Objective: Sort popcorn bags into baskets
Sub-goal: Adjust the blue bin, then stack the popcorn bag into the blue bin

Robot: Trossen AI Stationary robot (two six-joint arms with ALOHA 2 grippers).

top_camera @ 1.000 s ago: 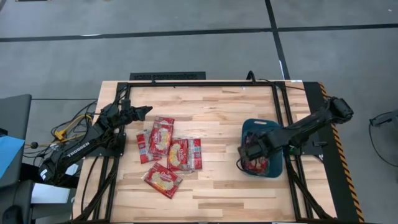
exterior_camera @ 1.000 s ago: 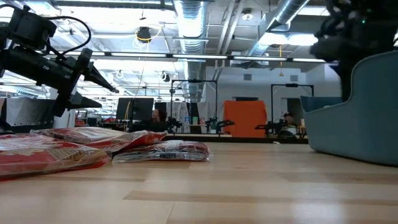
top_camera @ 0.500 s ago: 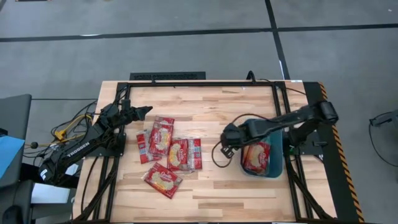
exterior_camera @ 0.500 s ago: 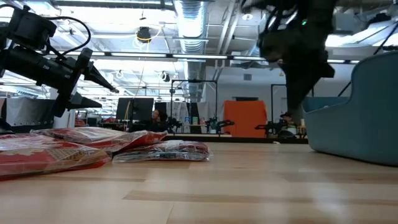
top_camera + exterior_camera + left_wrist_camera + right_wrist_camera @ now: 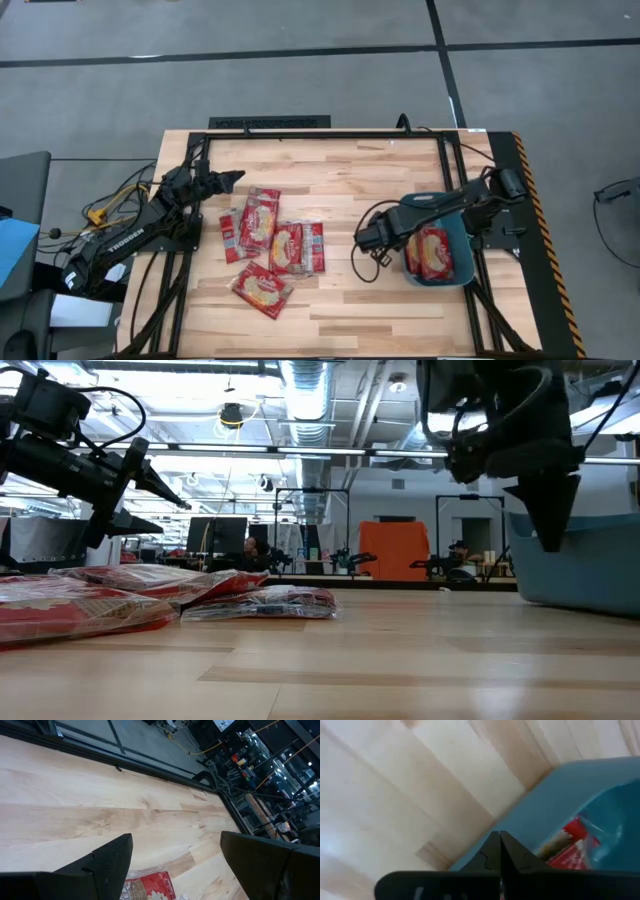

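The right tool point(image 5: 374, 237) stood closed and empty just beside the teal basket point(image 5: 461, 232) near the right edge of the surface point(image 5: 340, 165); two popcorn bags point(image 5: 436, 252) lay inside. Five bags point(image 5: 272, 245) waited near the left edge, so the next pick probably required reaching across. The left tool point(image 5: 231, 177) hovered open beside them.

The teal bin point(image 5: 585, 565) is cut off by the right edge of the low view. In the right wrist view, its wall hides most of the popcorn bags point(image 5: 577, 840) inside. In the high view, the overlapping popcorn bags point(image 5: 268, 242) on the counter point(image 5: 340, 180) partly cover one another. Packet lettering is too small to read.
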